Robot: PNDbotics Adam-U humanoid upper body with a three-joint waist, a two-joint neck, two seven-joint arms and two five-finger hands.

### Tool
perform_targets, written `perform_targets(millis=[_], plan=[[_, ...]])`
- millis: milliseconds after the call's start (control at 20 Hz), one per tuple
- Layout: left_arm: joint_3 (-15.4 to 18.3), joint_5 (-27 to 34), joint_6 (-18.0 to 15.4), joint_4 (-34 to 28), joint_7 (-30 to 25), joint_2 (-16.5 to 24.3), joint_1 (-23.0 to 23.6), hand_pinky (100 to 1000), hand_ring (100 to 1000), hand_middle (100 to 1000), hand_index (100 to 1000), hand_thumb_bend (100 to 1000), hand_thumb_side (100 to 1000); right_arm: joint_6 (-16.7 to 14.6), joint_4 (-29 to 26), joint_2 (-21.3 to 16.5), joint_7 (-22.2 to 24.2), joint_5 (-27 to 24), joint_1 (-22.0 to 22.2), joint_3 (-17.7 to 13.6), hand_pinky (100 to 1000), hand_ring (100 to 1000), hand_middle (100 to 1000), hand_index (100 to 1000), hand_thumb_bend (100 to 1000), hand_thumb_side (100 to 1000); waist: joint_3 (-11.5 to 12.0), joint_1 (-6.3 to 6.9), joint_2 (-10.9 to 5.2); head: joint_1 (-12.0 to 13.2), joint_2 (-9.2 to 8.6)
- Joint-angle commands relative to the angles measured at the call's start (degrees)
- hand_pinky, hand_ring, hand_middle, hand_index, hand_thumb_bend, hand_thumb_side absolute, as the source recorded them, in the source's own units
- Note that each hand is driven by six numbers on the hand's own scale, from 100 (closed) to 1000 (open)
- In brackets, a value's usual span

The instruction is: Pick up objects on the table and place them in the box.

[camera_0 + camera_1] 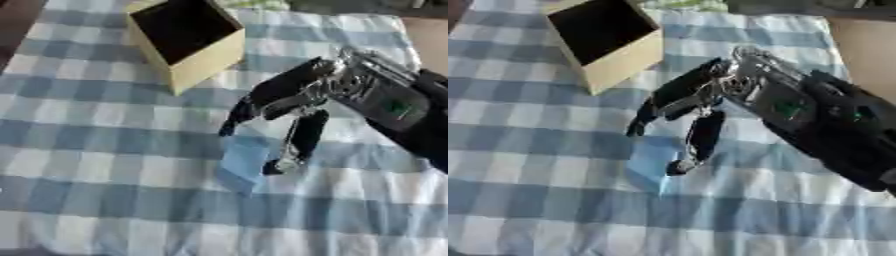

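The box (188,42) stands open at the far left of the checked cloth (87,150); the right hand (302,107) hovers over the pale blue object (242,161), fingers spread and gripping nothing; the step looks like the reach; next calls for closing round it, just beneath the fingertips.

No legible text, label, brand, number or sign anywhere in either view.
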Motion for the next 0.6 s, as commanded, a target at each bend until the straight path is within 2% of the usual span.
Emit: perform_targets(millis=[50,600], plan=[[0.20,0.07,-0.01,-0.80,-0.03,0.56,-0.38,586,627,720,783,332,754,-0.79,0.06,-0.50,0.34,0.44,-1.08,-0.91,902,940,856,1000,320,429,0.00,0.29,-0.90,-0.10,-0.02],[0.30,0.19,-0.03,-0.80,0.01,0.57,-0.43,585,628,721,783,328,750,-2.04,0.75,-0.44,0.34,1.13,-1.43,-0.45,910,949,869,1000,320,409,-0.08,0.25,-1.06,-0.26,-0.37]])
